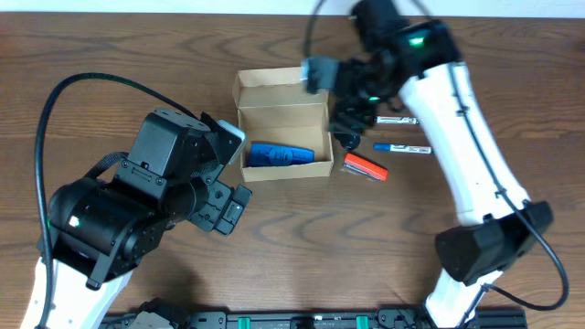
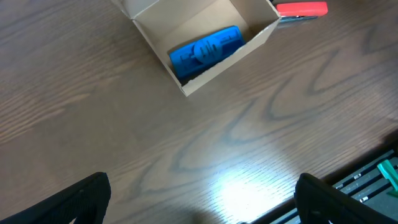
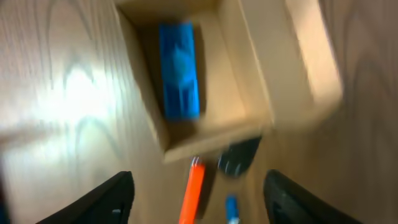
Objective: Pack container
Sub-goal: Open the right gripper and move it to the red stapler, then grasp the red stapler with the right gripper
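Note:
The tan cardboard container (image 1: 322, 117) stands open at mid-table with its flap lid (image 1: 270, 80) folded back. A blue object (image 1: 281, 155) lies inside along the front wall. It also shows in the left wrist view (image 2: 205, 48) and the right wrist view (image 3: 179, 68). My right gripper (image 1: 347, 117) hovers open and empty above the container's right wall (image 3: 249, 68); its fingers (image 3: 199, 205) frame an orange object (image 3: 195, 186). My left gripper (image 1: 228, 208) is open and empty, high above the table and to the front left of the container (image 2: 214, 71).
Right of the container lie the orange object (image 1: 366, 167), a small black object (image 1: 350, 140), a blue-capped marker (image 1: 402, 148) and a black-capped marker (image 1: 398, 121). A black rail runs along the table's front edge (image 1: 302, 320).

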Tool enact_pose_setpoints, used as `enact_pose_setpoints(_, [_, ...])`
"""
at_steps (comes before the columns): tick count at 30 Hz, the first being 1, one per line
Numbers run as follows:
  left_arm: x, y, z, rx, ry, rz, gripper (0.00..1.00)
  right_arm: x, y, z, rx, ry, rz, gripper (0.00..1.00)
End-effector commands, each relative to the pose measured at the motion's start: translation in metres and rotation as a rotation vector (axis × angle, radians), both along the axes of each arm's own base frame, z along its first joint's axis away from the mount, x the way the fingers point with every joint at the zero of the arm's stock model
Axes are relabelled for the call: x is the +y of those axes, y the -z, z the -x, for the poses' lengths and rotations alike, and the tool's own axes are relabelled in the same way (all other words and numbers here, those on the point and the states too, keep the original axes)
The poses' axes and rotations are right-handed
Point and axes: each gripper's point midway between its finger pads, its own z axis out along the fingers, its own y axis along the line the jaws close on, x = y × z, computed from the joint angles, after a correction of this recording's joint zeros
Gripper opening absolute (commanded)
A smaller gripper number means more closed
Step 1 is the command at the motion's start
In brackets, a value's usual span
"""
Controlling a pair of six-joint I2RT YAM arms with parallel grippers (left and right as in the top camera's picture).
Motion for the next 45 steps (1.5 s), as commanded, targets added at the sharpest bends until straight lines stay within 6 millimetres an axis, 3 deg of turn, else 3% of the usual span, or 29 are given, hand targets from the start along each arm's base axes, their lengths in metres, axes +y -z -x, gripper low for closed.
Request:
enact_pose_setpoints(1, [0.001,0.002,0.000,0.013,-0.013,0.005,0.95,-0.015,-0.007,0.004,0.028,0.063,-0.010,0.79])
enact_pose_setpoints(7, [0.001,0.002,0.000,0.013,-0.013,0.005,0.95,-0.039,-0.033,0.013,-0.048,0.135,-0.023,0.86])
enact_pose_setpoints(11, [0.001,0.002,0.000,0.013,-0.013,0.005,0.95,-0.059,-0.025,0.031,-0.122,0.187,-0.031,0.95])
enact_pose_setpoints(13, [0.001,0.002,0.000,0.013,-0.013,0.004,0.95,-0.069,-0.011,0.041,-0.149,0.208,-0.038,0.99])
enact_pose_setpoints(17, [0.001,0.002,0.000,0.013,-0.013,0.005,0.95,-0.086,0.025,0.052,-0.172,0.260,-0.048,0.99])
enact_pose_setpoints(22, [0.001,0.002,0.000,0.013,-0.013,0.005,0.95,-0.088,0.064,0.050,-0.119,0.360,-0.068,0.99])
enact_pose_setpoints(37, [0.001,0.002,0.000,0.013,-0.013,0.005,0.95,-0.099,0.168,0.027,0.046,0.392,0.069,0.98])
enact_pose_setpoints(45, [0.001,0.002,0.000,0.013,-0.013,0.004,0.95,-0.092,0.202,0.032,0.128,0.369,0.097,0.91])
